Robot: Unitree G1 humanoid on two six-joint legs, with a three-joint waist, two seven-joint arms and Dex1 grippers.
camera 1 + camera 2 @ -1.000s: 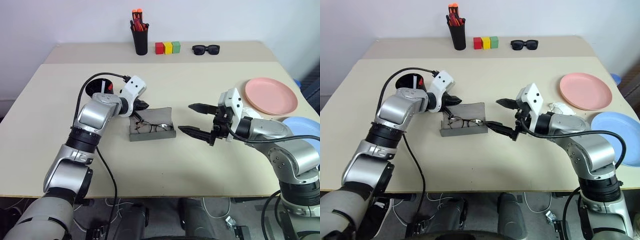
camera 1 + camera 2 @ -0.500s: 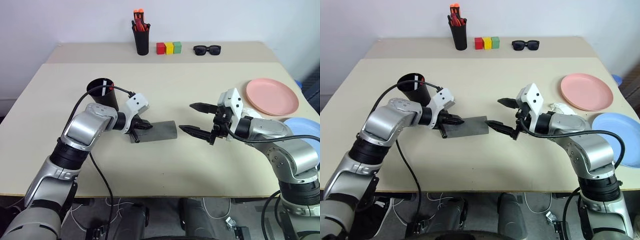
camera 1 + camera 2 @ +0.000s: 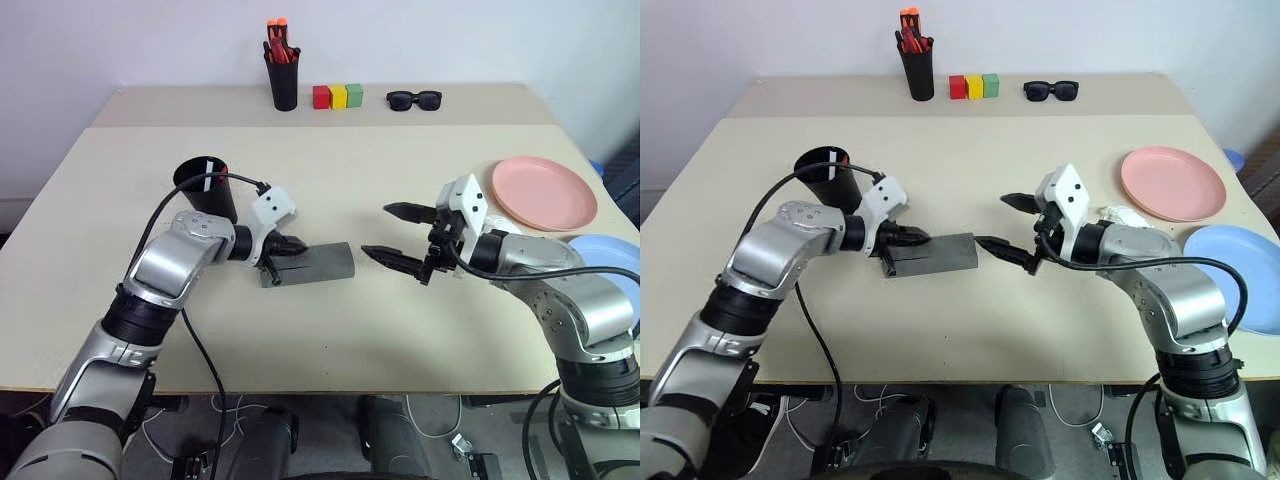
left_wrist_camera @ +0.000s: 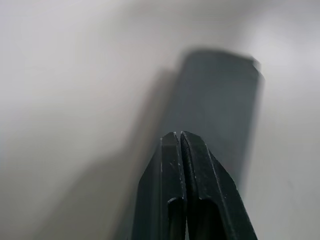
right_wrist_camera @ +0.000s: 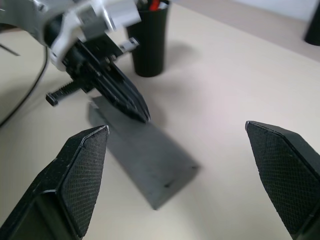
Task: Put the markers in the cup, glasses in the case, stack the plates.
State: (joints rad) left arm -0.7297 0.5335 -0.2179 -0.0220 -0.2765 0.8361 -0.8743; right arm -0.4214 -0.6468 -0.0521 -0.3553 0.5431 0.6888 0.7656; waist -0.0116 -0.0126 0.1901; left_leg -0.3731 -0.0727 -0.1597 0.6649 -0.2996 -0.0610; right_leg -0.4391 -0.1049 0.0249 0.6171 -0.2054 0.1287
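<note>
The grey case [image 3: 312,264] lies closed at the table's middle, so the glasses are hidden. My left gripper [image 3: 298,245] is shut, its tips over the case's left end [image 4: 220,95]; whether they touch it I cannot tell. My right gripper [image 3: 377,230] stands open just right of the case, nothing between its fingers. Behind my left arm stands the black cup [image 3: 205,190], with a white marker [image 3: 208,178] and a red-tipped one [image 3: 840,158] in it. At the right, the pink plate [image 3: 543,190] and the blue plate [image 3: 1240,262] lie side by side, apart.
Along the back edge stand a narrow black pen holder [image 3: 282,72] with orange-red pens, three coloured blocks [image 3: 335,96] and black sunglasses [image 3: 412,99]. A black cable [image 3: 160,215] loops over my left arm beside the cup.
A second ago the case lay open with the glasses inside; its lid has since come down. My left gripper swung from behind the lid to the case's left end. The right gripper has barely moved.
</note>
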